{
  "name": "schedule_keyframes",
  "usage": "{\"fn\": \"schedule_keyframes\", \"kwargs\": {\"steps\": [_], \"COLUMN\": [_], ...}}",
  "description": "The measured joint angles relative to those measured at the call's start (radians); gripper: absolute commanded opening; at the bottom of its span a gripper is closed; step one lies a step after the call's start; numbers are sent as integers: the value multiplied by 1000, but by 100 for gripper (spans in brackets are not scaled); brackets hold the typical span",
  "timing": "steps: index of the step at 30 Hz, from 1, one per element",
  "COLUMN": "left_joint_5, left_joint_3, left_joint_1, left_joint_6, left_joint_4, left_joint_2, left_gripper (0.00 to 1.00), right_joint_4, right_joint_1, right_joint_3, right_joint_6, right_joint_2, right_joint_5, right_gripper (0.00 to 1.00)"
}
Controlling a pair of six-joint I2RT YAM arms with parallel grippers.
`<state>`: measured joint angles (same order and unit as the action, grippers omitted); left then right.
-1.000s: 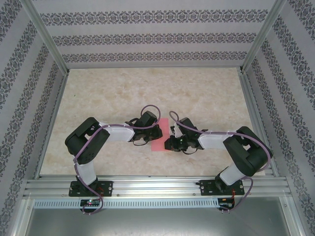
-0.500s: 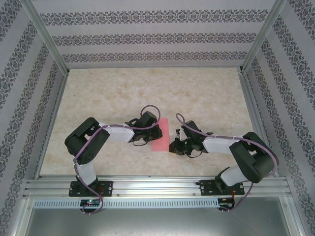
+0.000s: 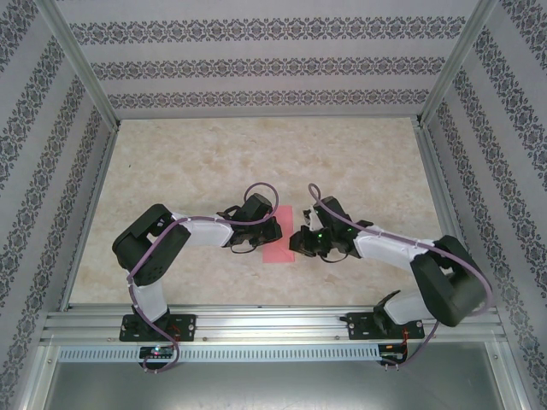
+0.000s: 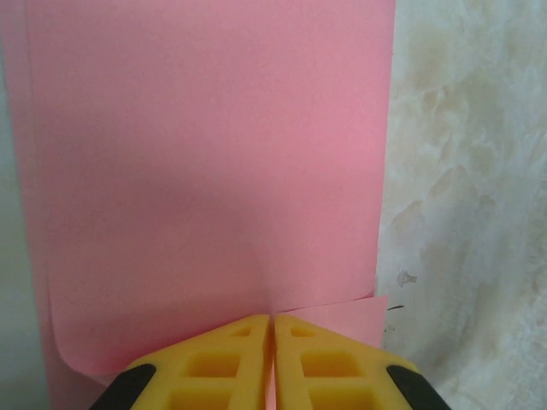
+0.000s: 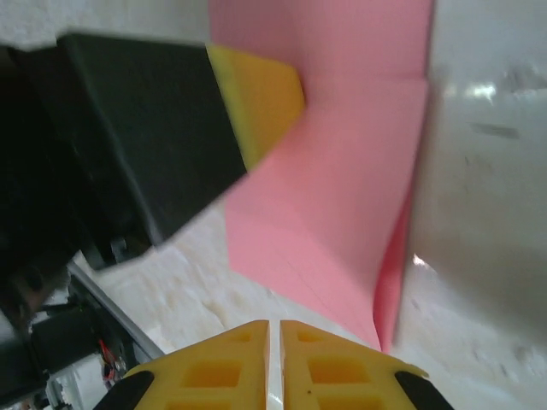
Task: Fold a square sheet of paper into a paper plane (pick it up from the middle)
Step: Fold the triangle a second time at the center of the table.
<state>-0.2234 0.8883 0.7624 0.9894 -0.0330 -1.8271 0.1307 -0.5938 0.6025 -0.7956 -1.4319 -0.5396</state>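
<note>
Paper (image 3: pixel 279 244): lying on the table (image 3: pixel 256 162), between the two grippers; showing as a narrow pink rectangle rather than a square, so it is looking folded once lengthwise.
Left gripper (image 3: pixel 273 231): jaws clenched together. In the left wrist view its tips (image 4: pixel 271 343) are sitting at the middle of the paper (image 4: pixel 214 154), with a small crease running out from them. Whether it is pinching or only pressing, I cannot tell.
Right gripper (image 3: pixel 294 242): also clenched and seemingly holding nothing. Its tips (image 5: pixel 275 343) are hovering just beside the paper (image 5: pixel 342 171), where one edge is lifting off the table.
Done, judging by shape: probably the first centre fold.
Remaining: nose corners, wing folds and a centre ridge; no pointed dart outline is showing yet.
Stage: looking early, with most of the folding still ahead.
</note>
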Motion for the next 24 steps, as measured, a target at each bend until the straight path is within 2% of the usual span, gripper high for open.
{"fn": "schedule_keyframes", "kwargs": {"steps": [8, 16, 24], "left_joint_5": [-3, -6, -48], "left_joint_3": [3, 15, 15], "left_joint_1": [0, 0, 11], "left_joint_6": [-1, -22, -17], "left_joint_4": [1, 36, 61], "left_joint_2": [0, 15, 61], "left_gripper": [13, 22, 16], "right_joint_4": [-65, -117, -154], "right_joint_1": [0, -2, -14], "right_joint_3": [12, -10, -19], "right_joint_6": [-15, -19, -42], "right_joint_2": [-181, -181, -183], "right_joint_5": [-20, -22, -11], "right_gripper": [13, 12, 11]}}
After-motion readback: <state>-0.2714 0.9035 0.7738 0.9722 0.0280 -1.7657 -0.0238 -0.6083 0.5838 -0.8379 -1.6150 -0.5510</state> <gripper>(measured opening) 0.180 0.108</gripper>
